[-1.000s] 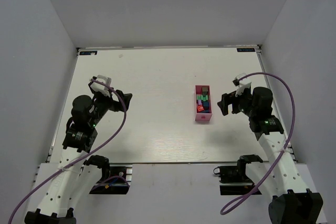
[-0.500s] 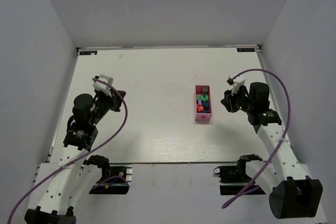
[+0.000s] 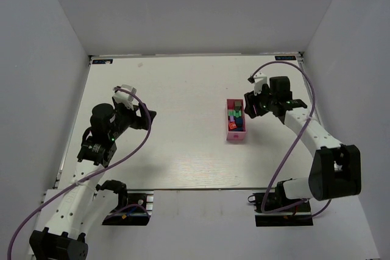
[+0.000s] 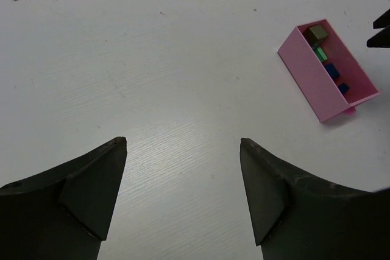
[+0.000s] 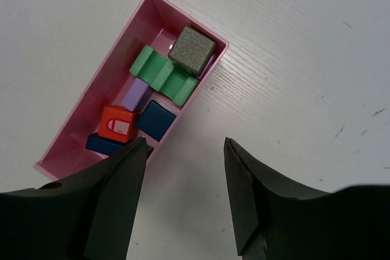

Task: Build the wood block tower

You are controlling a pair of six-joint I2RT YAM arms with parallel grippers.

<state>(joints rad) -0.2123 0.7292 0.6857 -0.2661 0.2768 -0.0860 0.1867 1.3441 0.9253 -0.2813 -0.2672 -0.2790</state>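
Several small painted wood blocks [image 5: 159,83] lie jumbled in pink rectangular tray [image 5: 106,71]; right gripper [image 5: 185,150] beside it, left gripper [image 4: 183,150] well away, both spread apart. Risk: finger snags tray wall, tipping it

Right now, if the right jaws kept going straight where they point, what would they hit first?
Probably the pink tray or the blocks in it; one finger may clip its wall, though depth is unclear.
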